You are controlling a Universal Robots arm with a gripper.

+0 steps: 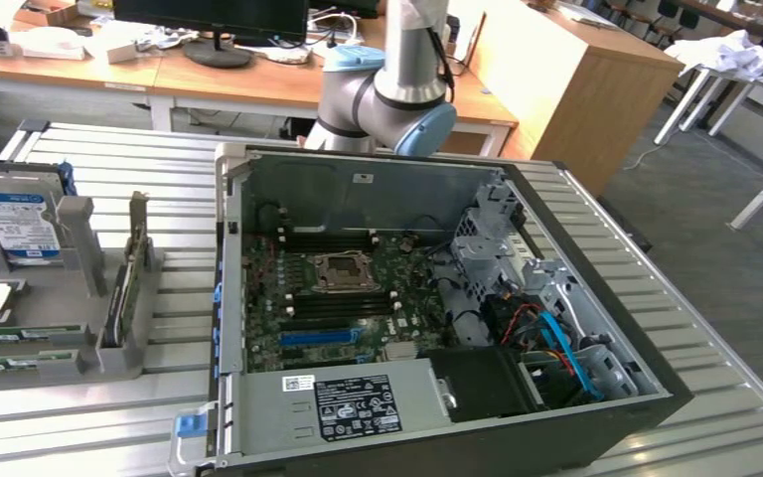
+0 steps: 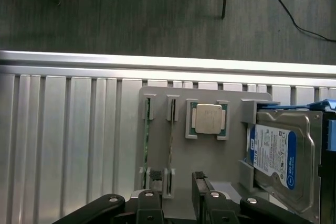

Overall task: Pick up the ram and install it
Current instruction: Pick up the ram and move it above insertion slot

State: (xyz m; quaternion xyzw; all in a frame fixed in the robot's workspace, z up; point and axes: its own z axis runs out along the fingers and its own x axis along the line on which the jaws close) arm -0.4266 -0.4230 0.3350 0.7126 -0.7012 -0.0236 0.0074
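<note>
Overhead, the hand (image 2: 177, 204) hangs part open and empty above the ram's (image 2: 171, 145) upturned edge.

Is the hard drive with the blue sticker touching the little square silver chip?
Apart. The wrist view shows a raised wall of the gray holder between the hard drive and the square chip.

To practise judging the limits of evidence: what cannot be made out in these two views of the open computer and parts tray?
The ram: wrist view, edge-on in the tray; its chips are hidden.
The hard drive: wrist view, cut off by the picture's edge; label too small to read.
The gripper: wrist view, open, body cut off by the edge.
The motherboard: exterior view, too small to tell which slots are free.
</note>
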